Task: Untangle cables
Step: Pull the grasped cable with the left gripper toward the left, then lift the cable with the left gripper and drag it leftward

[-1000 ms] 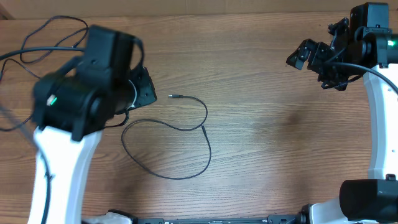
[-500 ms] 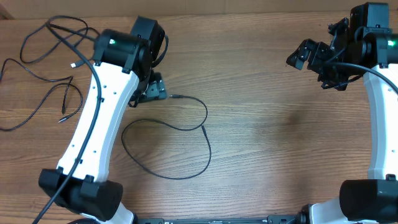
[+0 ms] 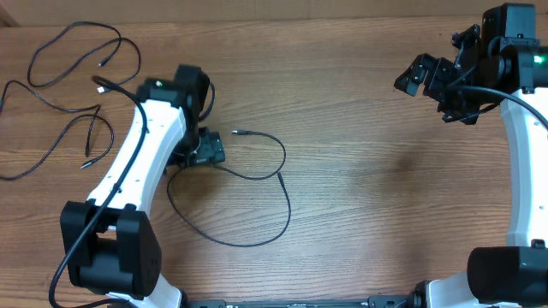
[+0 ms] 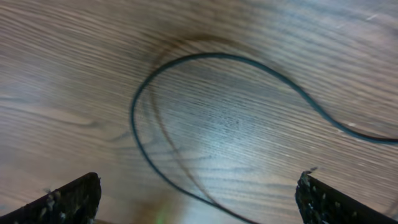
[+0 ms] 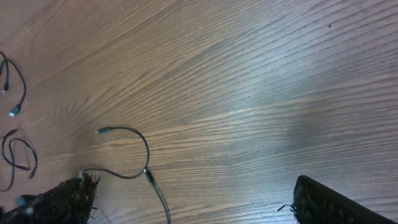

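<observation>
Hanging low over the table [image 3: 360,171], the left gripper [image 3: 204,147] is seen with its jaws spread wide and nothing clasped between them. In the left wrist view, the gripper [image 4: 202,199] is shown only by its two dark fingertips [image 4: 74,196] at the bottom corners, and one cable [image 4: 205,56] is seen curving in an arc on the wood between and beyond them, untouched. Only the overhead view shows this cable [image 3: 284,152] whole: its plug end lies just right of the gripper and its cord is laid in a large crossed loop at mid-table. The other cables [image 3: 111,139] are spread loosely at the far left, well apart from the loop.

The right gripper [image 3: 432,81] is held at the far right, jaws likewise parted and empty. From its wrist view, the gripper [image 5: 199,202] looks across bare wood to the looped cable [image 5: 146,149]. A green light [image 3: 538,60] is lit on the right arm.
</observation>
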`<state>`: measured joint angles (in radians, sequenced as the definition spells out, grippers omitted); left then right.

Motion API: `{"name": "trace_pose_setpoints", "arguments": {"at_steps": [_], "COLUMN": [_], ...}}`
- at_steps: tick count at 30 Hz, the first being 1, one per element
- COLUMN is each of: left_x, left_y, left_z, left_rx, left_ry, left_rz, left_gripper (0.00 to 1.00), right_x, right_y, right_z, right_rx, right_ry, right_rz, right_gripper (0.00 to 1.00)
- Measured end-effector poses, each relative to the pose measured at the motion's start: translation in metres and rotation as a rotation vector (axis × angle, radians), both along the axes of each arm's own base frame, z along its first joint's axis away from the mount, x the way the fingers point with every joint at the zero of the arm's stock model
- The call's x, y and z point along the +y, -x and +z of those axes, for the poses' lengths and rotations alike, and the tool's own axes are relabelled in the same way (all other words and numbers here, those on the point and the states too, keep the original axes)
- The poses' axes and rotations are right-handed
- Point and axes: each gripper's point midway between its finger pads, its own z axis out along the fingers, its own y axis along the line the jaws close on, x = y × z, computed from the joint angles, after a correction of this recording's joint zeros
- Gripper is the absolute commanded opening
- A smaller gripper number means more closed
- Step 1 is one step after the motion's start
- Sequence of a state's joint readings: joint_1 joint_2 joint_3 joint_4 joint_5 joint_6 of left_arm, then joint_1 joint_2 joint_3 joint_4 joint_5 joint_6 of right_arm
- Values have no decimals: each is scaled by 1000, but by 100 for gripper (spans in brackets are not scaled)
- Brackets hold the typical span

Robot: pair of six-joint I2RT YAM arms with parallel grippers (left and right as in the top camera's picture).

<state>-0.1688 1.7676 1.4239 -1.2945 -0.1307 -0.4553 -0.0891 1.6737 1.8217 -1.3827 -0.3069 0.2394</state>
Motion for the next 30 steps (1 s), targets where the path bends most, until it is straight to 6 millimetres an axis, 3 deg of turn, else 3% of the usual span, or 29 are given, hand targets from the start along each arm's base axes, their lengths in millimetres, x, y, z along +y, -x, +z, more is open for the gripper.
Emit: {"name": "trace_pose_setpoints", "arguments": {"at_steps": [5,13,23,25,30], "left_x": [13,53,56,55,54], "left_y": [11,16,18,18,19], "left_z": [-32,-57,-84,-88,-96], "left_rx": [32,8,-29,-35,-50], "left_ry": [-3,-74,-65,-64,-54], "left_rz": [27,166,202,202,210], "left_gripper": [99,100,97,91,46], "right_x": [0,0,0,0,0], "right_y": [0,0,0,0,0], "right_z": [0,0,0,0,0], "right_rx": [0,0,0,1,0], "right_ry": [0,0,0,0,0], "right_rz": [1,1,0,0,0], "right_gripper": [100,100,100,100,100]}}
